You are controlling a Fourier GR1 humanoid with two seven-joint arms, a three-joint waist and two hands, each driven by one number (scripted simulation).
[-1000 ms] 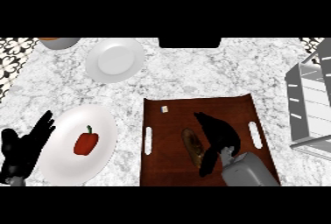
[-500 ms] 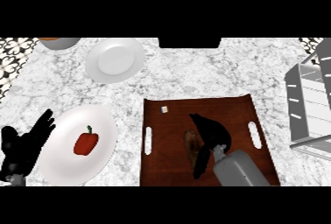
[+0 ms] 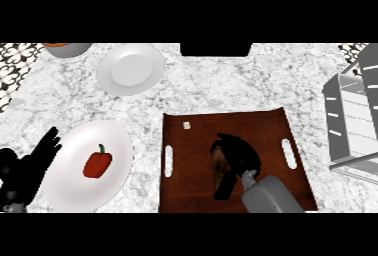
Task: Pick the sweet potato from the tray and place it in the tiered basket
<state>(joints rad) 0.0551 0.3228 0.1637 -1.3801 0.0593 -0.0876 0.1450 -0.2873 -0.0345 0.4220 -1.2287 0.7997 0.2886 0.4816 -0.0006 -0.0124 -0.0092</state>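
Head view, right robot hand (image 3: 238,154) curled round sweet potato (image 3: 218,165); left robot hand (image 3: 29,170) open beside plate (image 3: 88,195)

Sweet potato (image 3: 219,163) mostly under the right hand (image 3: 241,155); tiered basket (image 3: 348,119) partly beyond the right edge.

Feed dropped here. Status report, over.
Right hand curled round sweet potato, on tray. Left hand open, resting at left edge. Tiered basket far right, no obstacle seen between.

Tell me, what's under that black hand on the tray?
A brown sliver of sweet potato shows at the edge of the right hand, on the tray. The hand curls over the rest, hiding it.
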